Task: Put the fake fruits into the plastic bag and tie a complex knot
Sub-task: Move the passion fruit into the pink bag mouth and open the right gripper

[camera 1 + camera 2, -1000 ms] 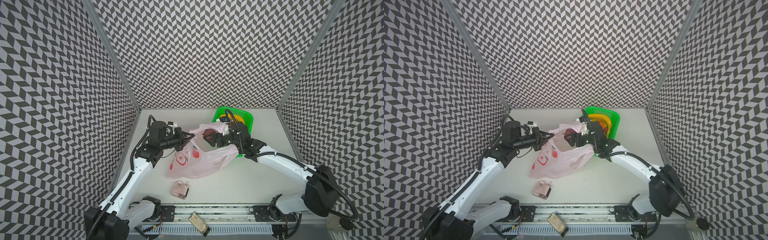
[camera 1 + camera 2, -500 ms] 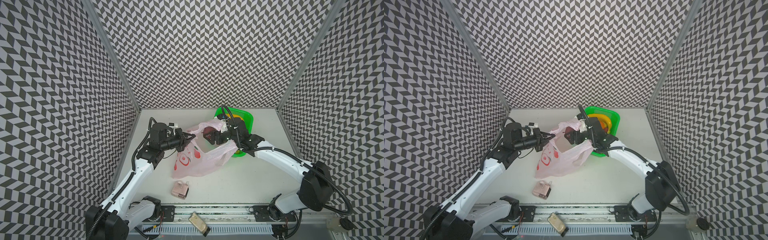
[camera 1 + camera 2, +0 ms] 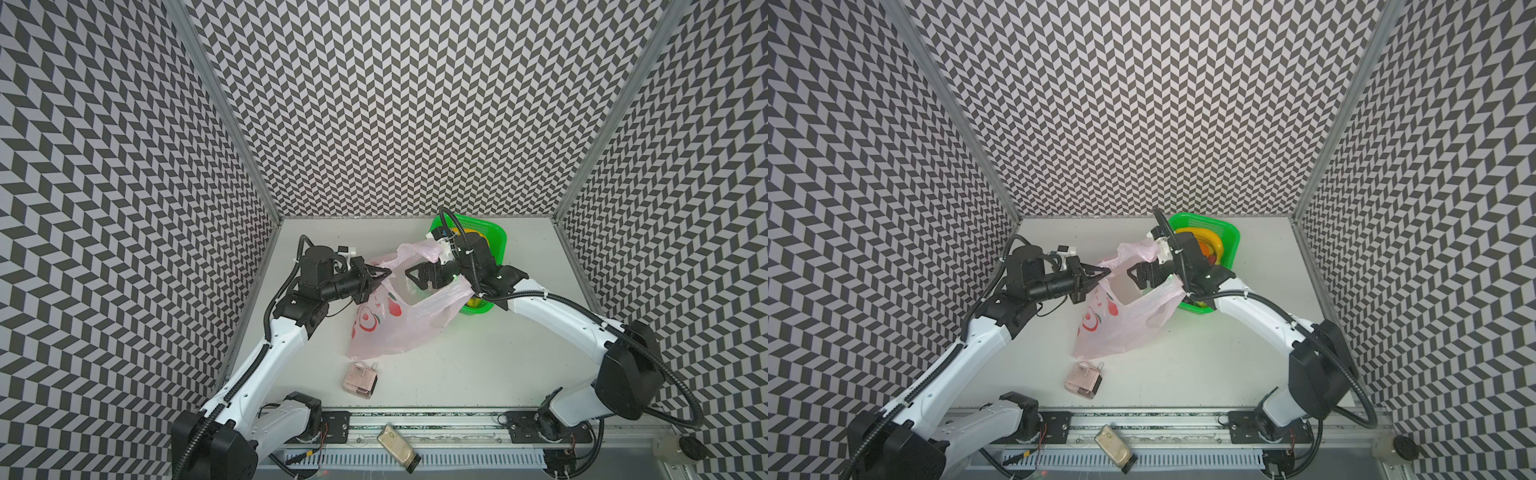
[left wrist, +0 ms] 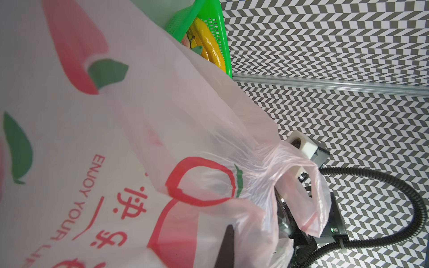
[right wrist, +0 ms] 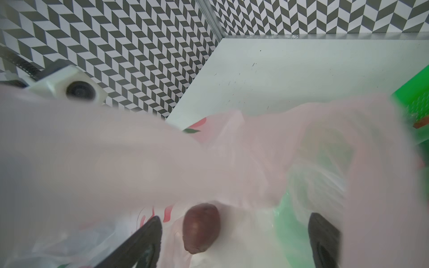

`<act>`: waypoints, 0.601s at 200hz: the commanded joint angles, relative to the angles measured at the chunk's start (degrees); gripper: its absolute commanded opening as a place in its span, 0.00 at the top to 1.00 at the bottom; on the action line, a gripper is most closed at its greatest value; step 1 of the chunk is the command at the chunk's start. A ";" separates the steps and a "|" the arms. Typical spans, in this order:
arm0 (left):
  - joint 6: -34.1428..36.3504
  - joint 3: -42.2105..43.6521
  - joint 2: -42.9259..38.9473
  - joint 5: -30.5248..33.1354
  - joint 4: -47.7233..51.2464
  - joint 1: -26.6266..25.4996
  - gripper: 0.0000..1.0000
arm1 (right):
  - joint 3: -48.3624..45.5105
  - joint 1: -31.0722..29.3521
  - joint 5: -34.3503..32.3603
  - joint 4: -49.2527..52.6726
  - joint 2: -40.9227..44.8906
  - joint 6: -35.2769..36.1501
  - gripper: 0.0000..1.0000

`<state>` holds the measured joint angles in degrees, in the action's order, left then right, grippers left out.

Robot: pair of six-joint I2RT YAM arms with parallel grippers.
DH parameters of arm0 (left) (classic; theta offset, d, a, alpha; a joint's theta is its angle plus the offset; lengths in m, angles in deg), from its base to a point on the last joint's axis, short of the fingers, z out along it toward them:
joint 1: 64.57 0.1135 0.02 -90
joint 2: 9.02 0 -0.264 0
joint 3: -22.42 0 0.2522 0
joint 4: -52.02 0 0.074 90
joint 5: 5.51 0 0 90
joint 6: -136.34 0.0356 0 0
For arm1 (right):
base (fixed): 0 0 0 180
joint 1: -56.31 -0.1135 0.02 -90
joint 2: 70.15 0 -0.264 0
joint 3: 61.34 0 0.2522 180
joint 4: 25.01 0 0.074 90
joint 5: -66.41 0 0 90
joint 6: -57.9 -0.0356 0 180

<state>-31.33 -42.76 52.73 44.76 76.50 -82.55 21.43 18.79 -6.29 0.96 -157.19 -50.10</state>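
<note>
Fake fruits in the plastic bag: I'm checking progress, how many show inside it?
1: a dark brown fruit down inside the plastic bag, below the fingers of the open right gripper. The film may hide others.

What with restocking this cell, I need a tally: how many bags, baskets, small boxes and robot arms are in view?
plastic bag: 1
green basket: 1
small pinkish box: 1
robot arms: 2 (left arm, right arm)
Total: 5
</note>
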 commanded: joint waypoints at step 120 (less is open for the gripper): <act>2.92 0.21 0.41 -0.15 0.38 4.04 1.00 | -3.96 2.43 2.94 0.02 6.14 -0.19 0.01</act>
<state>-28.84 -42.76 52.82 44.98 77.07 -79.20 19.77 19.77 -5.11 2.27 -155.16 -50.32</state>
